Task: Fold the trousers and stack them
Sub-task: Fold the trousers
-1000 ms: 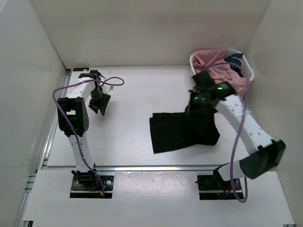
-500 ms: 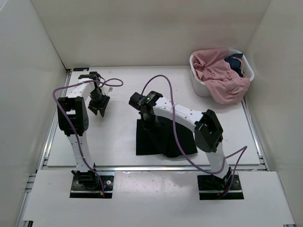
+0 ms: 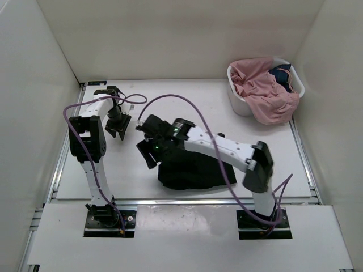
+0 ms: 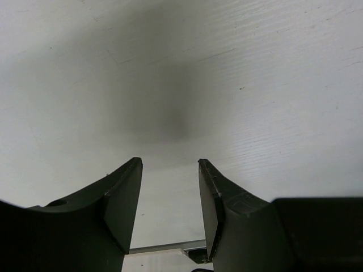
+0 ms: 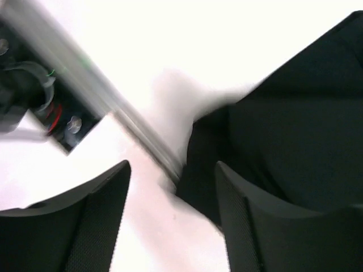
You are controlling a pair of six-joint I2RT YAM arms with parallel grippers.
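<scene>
the black trousers (image 3: 188,174) lay in a rumpled heap on the table (image 3: 170,102), near its front edge, partly under the right arm. the right gripper (image 5: 173,167) hung at the heap's left edge, jaws apart and holding nothing; that view was blurred, so contact with the cloth was hard to judge. the left gripper (image 4: 170,164) hovered well apart at the left, jaws open and empty. a white basket (image 3: 241,106) of pink clothes (image 3: 264,88) stood far right.
</scene>
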